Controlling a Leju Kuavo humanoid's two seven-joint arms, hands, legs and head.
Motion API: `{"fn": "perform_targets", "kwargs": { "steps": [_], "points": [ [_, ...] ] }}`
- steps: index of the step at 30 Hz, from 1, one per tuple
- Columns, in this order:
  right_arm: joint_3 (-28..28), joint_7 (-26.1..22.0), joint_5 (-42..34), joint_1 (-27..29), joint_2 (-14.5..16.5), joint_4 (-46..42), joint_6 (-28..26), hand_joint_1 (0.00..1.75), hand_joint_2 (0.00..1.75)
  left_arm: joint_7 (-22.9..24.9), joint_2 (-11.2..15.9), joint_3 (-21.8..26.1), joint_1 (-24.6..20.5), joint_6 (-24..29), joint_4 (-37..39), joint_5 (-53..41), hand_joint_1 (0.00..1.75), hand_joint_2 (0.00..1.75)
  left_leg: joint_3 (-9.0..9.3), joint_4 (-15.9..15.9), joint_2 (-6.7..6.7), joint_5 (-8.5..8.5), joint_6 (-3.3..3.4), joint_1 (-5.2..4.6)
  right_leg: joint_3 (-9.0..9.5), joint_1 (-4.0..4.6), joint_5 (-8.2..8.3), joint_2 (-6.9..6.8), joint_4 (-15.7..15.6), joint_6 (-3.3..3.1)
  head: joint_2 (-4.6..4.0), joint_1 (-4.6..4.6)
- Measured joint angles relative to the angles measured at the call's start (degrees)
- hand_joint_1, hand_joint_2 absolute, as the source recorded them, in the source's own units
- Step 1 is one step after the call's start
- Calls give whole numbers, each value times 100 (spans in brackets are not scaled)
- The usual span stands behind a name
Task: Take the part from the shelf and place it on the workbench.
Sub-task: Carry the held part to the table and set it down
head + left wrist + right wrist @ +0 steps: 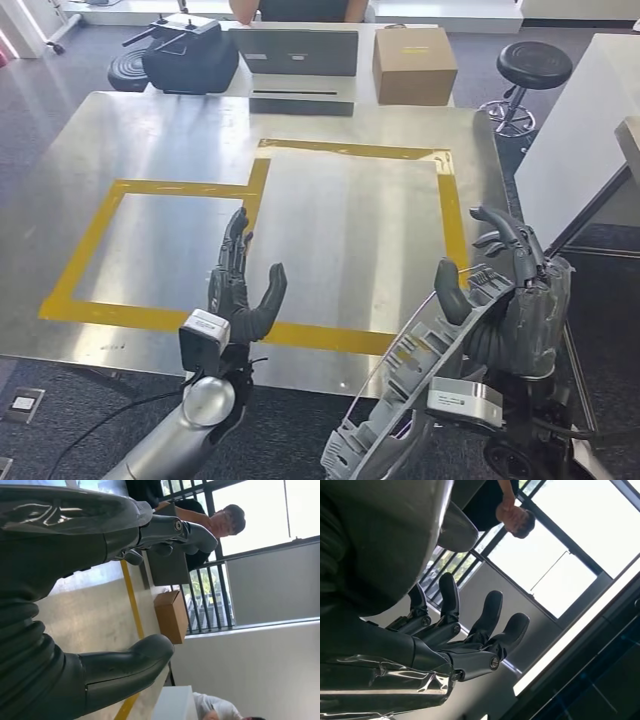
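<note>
The part (411,370) is a long grey ribbed plastic piece. My right hand (513,300) holds it at an angle past the near right corner of the metal workbench (347,230), with the thumb pressed on its upper end and the fingers spread behind it. In the right wrist view the part (395,530) is a broad grey surface above the fingers (471,630). My left hand (241,285) is raised over the workbench's near edge, fingers apart and holding nothing. The left wrist view shows its thumb (124,665) well apart from its fingers (170,530).
Yellow tape (98,235) marks two rectangles on the workbench. Behind it stand a laptop (296,52), a cardboard box (413,63) and a black bag (190,55), with a person (302,8) seated beyond. A stool (533,65) and a white table (581,130) are on the right.
</note>
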Motion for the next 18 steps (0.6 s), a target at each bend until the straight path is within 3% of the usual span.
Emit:
{"fn": "perform_targets", "kwargs": {
  "steps": [1, 3, 5, 6, 7, 9, 11, 14, 18],
  "points": [
    [8, 5, -17, -35, 1, 22, 1, 175, 175, -1, -2, -2, -11, -5, 0, -2, 0, 175, -73, 153, 111, -93, -26, -10, 16, -11, 16, -57, -30, -38, -1, -23],
    [23, 8, -23, -76, 2, 66, 3, 175, 175, -3, -6, -5, -33, -7, 0, -4, 0, 175, -406, 830, 399, -433, -66, -20, 33, -4, 25, -173, -60, -90, -1, -68],
    [40, 9, -23, -100, 3, 108, 4, 175, 175, -3, -6, -9, -34, -7, 0, -3, 0, 175, -810, 1592, 519, -704, -99, 5, 28, 10, 15, -288, -59, -107, -1, -103],
    [50, 9, -22, -110, 3, 130, 4, 175, 175, -3, -5, -10, -30, -8, 0, -3, 0, 175, -890, 1722, 539, -696, -111, 19, 31, 12, 8, -342, -59, -107, -1, -120],
    [57, 10, -22, -122, 3, 150, 4, 175, 175, -3, -5, -11, -28, -8, 0, -3, 0, 175, -840, 1601, 559, -577, -118, 32, 35, 12, 0, -390, -58, -103, -1, -127],
    [70, 10, -22, -149, 3, 184, 4, 175, 175, -3, -5, -11, -32, -9, 0, -3, 0, 175, -446, 797, 669, -194, -118, 49, 51, 10, -32, -461, -48, -65, 0, -150],
    [81, 12, -25, -184, 2, 210, 4, 175, 175, -3, -13, -16, -43, -11, 0, -3, 0, 175, -116, 146, 782, 6, -86, 33, 48, 41, -73, -496, -24, -3, -1, -197],
    [104, 25, -132, -259, 1, 272, 23, 175, 175, -7, -21, -24, -53, -35, 1, 5, 0, 175, -65, 31, 759, -11, 0, 9, 66, 66, -116, -532, -27, 52, -1, -202],
    [162, 26, -430, -569, 1, 497, 141, 175, 175, -37, -54, -44, -86, -92, 6, 33, 0, 175, -65, 22, 718, -14, 21, 21, 99, 51, -117, -527, -32, -36, 0, -139]
  ]
}}
